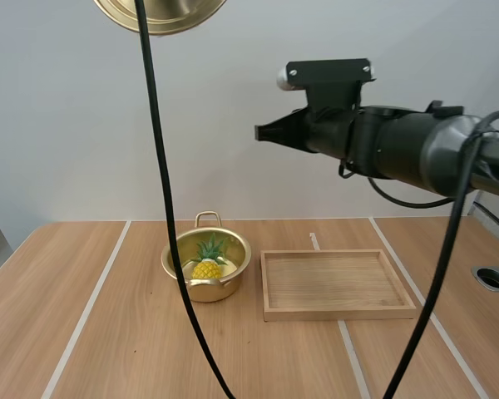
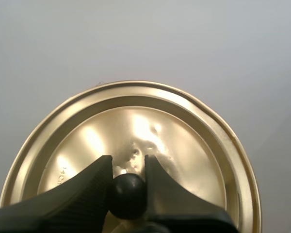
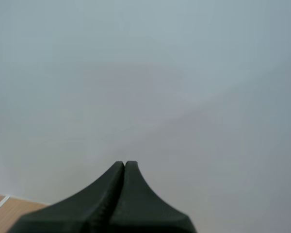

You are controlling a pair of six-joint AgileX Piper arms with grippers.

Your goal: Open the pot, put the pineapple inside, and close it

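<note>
A small golden pot (image 1: 206, 276) stands uncovered on the wooden table, with a yellow pineapple (image 1: 208, 259) and its green crown inside it. The golden lid (image 1: 160, 15) is held high above the table. In the left wrist view my left gripper (image 2: 128, 171) is shut on the lid's black knob (image 2: 128, 194), with the lid (image 2: 136, 136) spread out behind its fingers. My right gripper (image 1: 261, 131) hangs high over the table, above the tray, pointing left. Its fingers (image 3: 124, 166) lie together as one dark wedge, holding nothing.
A shallow wooden tray (image 1: 337, 284) lies right of the pot with nothing in it. White lines run across the tabletop. A round grommet hole (image 1: 493, 278) sits near the table's right edge. A pale wall stands behind the table.
</note>
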